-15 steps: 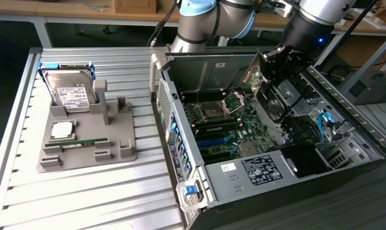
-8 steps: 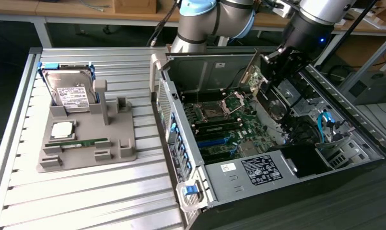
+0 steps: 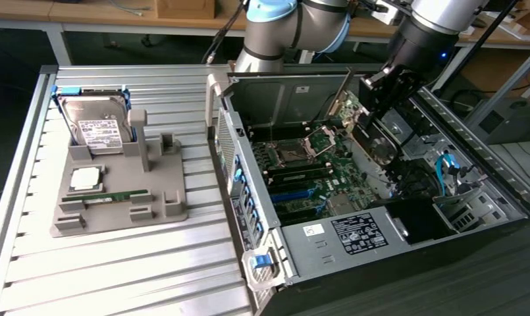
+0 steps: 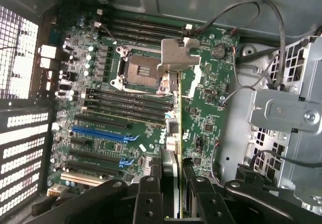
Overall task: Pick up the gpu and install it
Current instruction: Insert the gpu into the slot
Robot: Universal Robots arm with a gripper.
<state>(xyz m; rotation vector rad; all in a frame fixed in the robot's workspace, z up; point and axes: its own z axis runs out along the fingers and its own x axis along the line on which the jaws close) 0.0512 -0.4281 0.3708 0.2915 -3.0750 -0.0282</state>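
1. Your gripper [image 3: 376, 108] hung inside the open computer case [image 3: 317, 253], over the motherboard [image 3: 304, 168], on the exterior view's right
2. And there was the grip: the fingers [image 4: 149, 200] were pinching the gpu [image 4: 174, 108], one dark finger pressed against each face of the card
3. You carried the gpu on edge, and the exterior view showed it hanging tilted from the gripper above the motherboard, near the case's rear wall
4. Whether its lower edge touched a slot, you could not tell
5. From the wrist, the card's thin edge ran straight out from the fingers across the board, ending in the silver end bracket [image 4: 179, 53]
6. That bracket sat just beside the empty CPU socket [image 4: 138, 72], and the blue slot [image 4: 100, 133] lay off to one side of the card
7. Over on the exterior view's left, the slatted desk [image 3: 115, 270] carried a grey tray [image 3: 172, 187], well apart from your gripper
8. On that tray the hard drive [image 3: 98, 125] stood upright in a blue holder, a green RAM stick [image 3: 106, 195] lay flat, and a square silver chip [image 3: 86, 176] sat between them
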